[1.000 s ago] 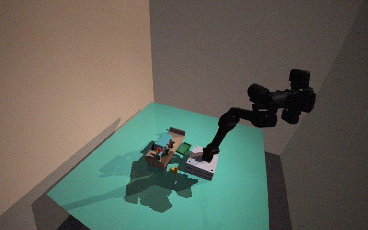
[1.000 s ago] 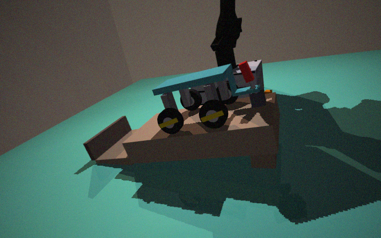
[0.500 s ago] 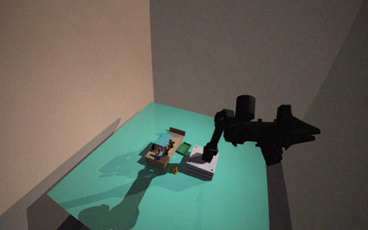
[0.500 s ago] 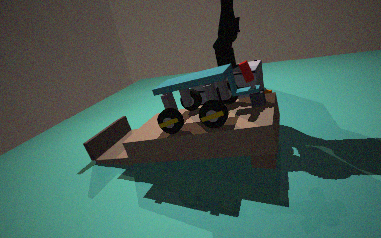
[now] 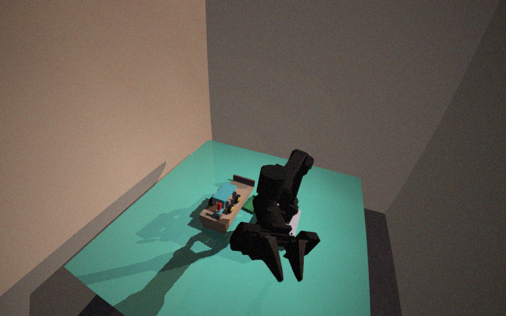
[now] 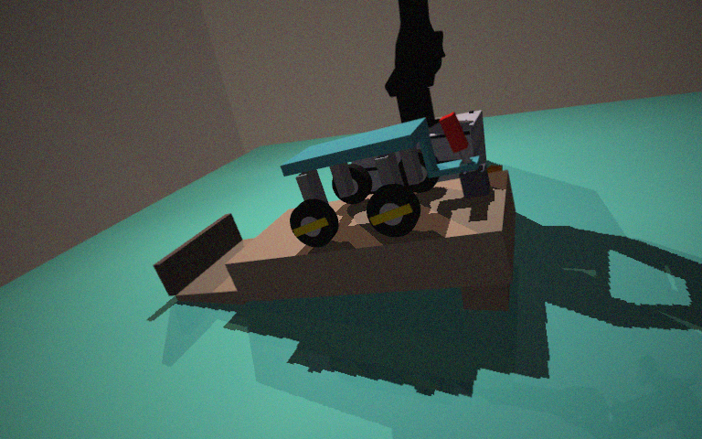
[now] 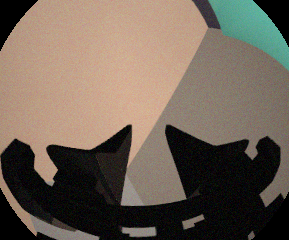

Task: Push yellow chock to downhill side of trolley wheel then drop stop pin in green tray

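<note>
The blue-topped trolley [image 5: 224, 194] [image 6: 355, 145] stands on the brown ramp [image 5: 213, 222] [image 6: 371, 266], its black wheels with yellow hubs on the slope. The red-headed stop pin [image 5: 219, 206] [image 6: 453, 132] sits at its uphill end. My gripper [image 5: 289, 278] [image 7: 148, 128] hangs in the air far from the trolley, close to the top camera, fingers partly apart with nothing between them. The wrist view shows mostly walls and a bit of the table past the fingertips. The yellow chock is hidden behind my arm in the top view. A small orange bit [image 6: 494, 168] shows past the ramp's uphill end.
A corner of the green tray [image 5: 249, 203] shows beside the ramp, mostly hidden by my arm [image 5: 275, 195] [image 6: 414, 59]. A dark end wall [image 5: 244, 180] [image 6: 196, 252] closes the ramp's low end. The arm's grey base plate [image 5: 294, 221] lies right of the ramp.
</note>
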Available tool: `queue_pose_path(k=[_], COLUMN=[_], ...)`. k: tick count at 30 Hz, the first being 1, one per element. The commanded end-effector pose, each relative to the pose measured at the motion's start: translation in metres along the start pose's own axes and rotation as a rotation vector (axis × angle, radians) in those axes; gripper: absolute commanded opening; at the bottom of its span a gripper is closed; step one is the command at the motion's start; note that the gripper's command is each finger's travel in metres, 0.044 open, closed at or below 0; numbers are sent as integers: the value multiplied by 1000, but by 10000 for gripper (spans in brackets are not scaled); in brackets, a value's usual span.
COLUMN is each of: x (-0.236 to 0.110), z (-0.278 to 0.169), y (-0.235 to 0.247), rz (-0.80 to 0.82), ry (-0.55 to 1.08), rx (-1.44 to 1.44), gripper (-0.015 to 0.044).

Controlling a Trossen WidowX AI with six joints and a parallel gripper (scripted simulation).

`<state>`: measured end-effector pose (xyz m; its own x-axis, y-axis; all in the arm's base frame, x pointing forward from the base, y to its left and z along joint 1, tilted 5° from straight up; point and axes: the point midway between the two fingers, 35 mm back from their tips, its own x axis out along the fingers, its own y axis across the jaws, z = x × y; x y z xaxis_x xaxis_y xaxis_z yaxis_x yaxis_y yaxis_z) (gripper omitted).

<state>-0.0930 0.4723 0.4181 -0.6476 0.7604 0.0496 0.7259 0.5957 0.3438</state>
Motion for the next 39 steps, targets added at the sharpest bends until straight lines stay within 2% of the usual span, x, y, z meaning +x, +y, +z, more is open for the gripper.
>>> queue_pose_path(k=[1, 7, 13, 20, 27, 30, 39], x=[-32, -103, -194, -306, -402, -418, -418], z=[60, 160, 243, 305, 322, 320, 339], y=[26, 47, 36, -19, -106, -127, -133], rz=[121, 290, 420, 496, 460, 435, 436], ry=[-196, -532, -869, -1254, -1608, -1675, -1675], rx=[85, 252, 434, 673, 947, 1008, 1008], gripper=[190, 190, 190, 190, 190, 190, 190])
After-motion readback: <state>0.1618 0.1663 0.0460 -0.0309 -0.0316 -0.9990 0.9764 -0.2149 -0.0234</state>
